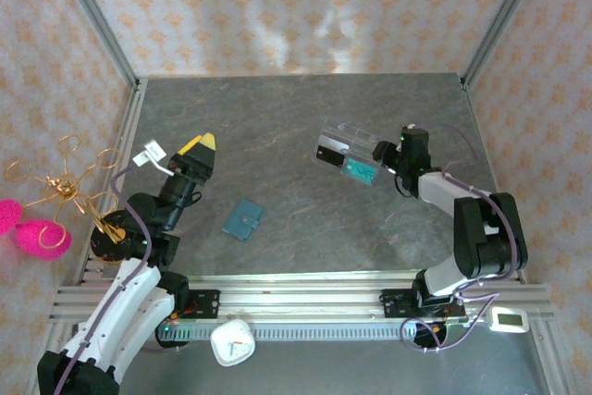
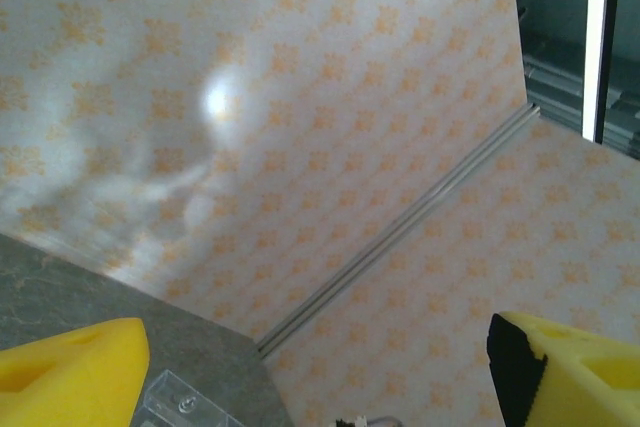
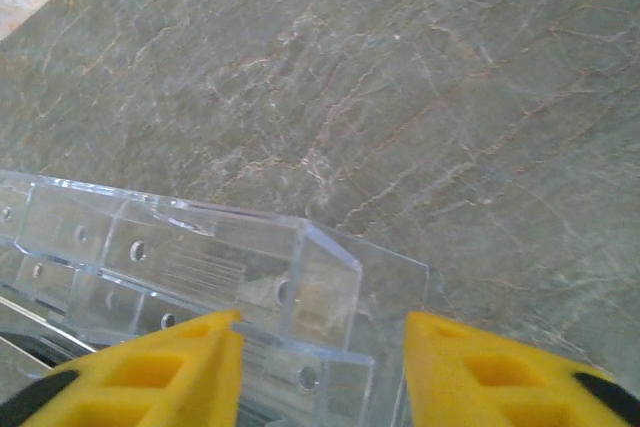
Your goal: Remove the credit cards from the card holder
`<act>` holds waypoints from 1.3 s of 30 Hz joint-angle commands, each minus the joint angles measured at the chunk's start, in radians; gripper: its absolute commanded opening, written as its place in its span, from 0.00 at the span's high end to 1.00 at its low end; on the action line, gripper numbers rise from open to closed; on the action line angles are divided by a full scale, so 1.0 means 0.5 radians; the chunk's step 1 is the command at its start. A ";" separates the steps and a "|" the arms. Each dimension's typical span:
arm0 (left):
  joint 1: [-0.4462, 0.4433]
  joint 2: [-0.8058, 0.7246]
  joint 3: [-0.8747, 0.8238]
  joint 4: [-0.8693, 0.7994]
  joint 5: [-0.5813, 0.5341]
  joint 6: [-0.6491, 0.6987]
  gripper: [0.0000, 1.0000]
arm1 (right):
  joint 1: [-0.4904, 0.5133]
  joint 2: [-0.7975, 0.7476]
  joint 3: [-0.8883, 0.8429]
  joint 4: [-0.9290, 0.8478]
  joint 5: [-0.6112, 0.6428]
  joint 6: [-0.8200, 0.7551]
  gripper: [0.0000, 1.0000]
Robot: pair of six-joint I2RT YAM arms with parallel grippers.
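Observation:
The card holder is the clear acrylic tray; a small teal-blue wallet lies closed on the grey table, between the two arms. The credit cards are visible. My left gripper is raised left of the wallet and well apart from it. In the left wrist view it points at the patterned wall, open wide, with nothing between its yellow fingers. My right gripper is at the right end of the clear acrylic tray. Seen from the right wrist, it is open, and its fingers straddle the tray's corner.
The tray holds a black card and a teal-green card. A corner of the tray shows low in the left wrist view. Patterned walls with metal rails enclose the table. A gold wire stand with pink balls is outside on the left.

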 commanded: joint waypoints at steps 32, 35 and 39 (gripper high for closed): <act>-0.366 -0.185 -0.007 -1.077 -0.233 0.122 0.27 | 0.597 0.316 0.313 -0.090 -0.249 -0.340 0.47; -0.529 -0.116 -0.019 -1.195 -0.486 0.140 0.32 | 0.602 0.153 0.256 -0.040 -0.164 -0.261 0.40; -0.733 0.105 -0.049 -1.306 -0.844 0.162 0.42 | 0.616 -0.117 0.127 0.005 -0.104 -0.176 0.35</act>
